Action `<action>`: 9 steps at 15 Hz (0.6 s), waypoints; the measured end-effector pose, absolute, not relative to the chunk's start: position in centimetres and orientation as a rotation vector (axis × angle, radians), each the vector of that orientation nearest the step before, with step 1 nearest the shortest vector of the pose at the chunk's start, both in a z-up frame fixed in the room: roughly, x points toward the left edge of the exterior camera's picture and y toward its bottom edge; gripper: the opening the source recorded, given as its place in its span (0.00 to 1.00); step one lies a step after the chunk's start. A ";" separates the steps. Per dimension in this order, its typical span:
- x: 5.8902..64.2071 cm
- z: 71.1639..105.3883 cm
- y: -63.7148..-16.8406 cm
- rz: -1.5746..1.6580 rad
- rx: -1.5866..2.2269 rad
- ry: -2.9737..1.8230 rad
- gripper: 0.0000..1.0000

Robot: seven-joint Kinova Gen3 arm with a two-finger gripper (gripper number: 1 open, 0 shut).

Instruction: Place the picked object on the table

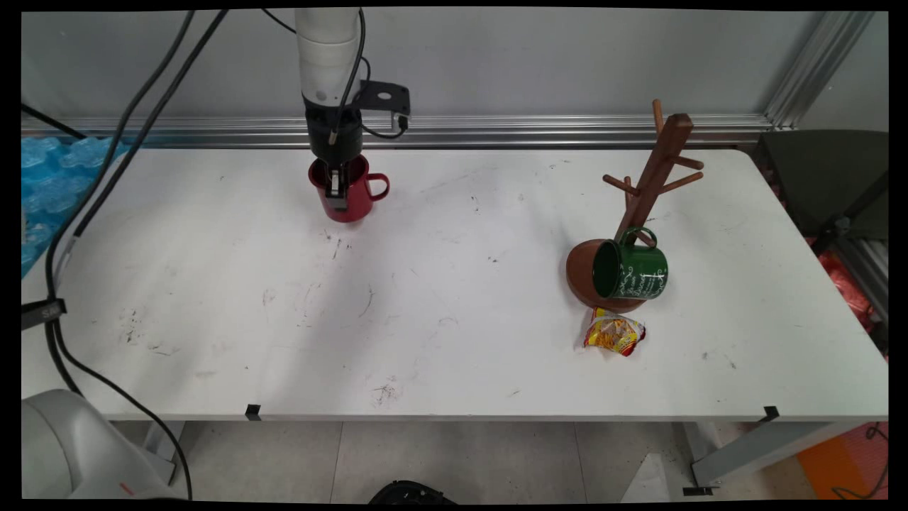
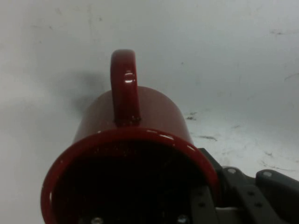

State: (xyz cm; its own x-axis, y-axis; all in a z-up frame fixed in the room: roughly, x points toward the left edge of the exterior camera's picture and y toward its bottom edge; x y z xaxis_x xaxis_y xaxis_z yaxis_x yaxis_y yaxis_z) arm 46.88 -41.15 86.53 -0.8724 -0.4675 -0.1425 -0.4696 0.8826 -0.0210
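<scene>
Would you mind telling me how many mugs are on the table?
2. The red mug is at the far left-centre, with the gripper on its rim. The green mug lies on its side on the wooden rack's base, right.

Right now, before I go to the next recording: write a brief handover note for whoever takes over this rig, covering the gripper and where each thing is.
Gripper: shut on the red mug's rim, one finger inside and one outside, at the table's far side, left of centre. The handle points to the picture's right in the main view. Whether the mug rests on the table or is just lifted cannot be told.
Mug tree: wooden, at the right, upright, its round base flat on the table.
Green mug: on its side against the tree's base, opening toward the left.
Snack packet: yellow and red, on the table just in front of the base.
</scene>
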 end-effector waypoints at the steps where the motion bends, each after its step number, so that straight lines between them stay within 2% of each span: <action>1: 47.0 86.2 -41.2 0.024 -0.723 2.907 0.00; 9: 47.3 83.9 -41.8 0.029 -0.707 2.915 0.00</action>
State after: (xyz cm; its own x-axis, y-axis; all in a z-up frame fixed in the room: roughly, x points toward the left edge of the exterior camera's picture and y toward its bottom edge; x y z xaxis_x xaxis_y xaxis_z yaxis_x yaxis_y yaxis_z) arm 47.30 -41.78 83.95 -0.8795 -0.4542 -0.1422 -0.4569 0.8894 -0.0148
